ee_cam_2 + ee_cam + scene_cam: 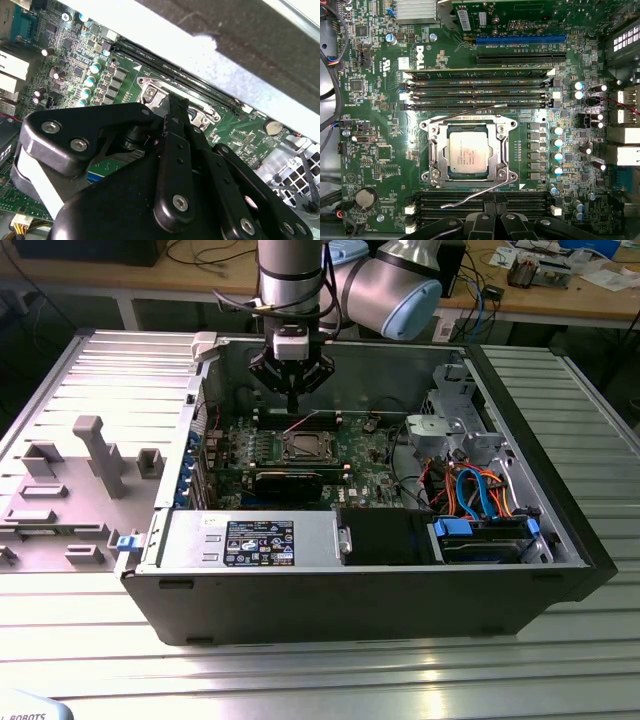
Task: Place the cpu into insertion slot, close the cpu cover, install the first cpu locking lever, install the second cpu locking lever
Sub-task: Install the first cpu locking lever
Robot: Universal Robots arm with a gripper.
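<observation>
hovering over the open computer case (pixel 400 600), the gripper (pixel 292 406) hangs point-down above the green circuit board (pixel 365 475), near the case's back wall; its jaws are pressed together with nothing between them; in the first wrist view the fingertips (pixel 487 202) sit just beside the insertion slot (pixel 470 122), over the black memory slots (pixel 450 205) on that side; i cannot tell whether they touch anything there.

the cpu (pixel 470 156) lies flat in the insertion slot, in the middle of the circuit board; its pale metal top shows through the cut-out of the cpu cover (pixel 436 147), which is down flat over the chip's edges; the near locking lever (pixel 470 196), a thin wire, slants across the black memory slots close to the fingertips; the far locking lever (pixel 475 113) slants likewise on the opposite side of the socket, beside the filled memory slots (pixel 475 85); neither lies straight along the socket's edge.

in the exterior view the case lies on its side on a ribbed metal table (pixel 500 670); a silver labelled box (pixel 250 540) runs along the case's front edge, and a drive bay (pixel 480 540) fills the front corner at the exterior view's right; a grey moulded tray (pixel 70 490) lies on the table just beside the case, at the exterior view's left.
</observation>
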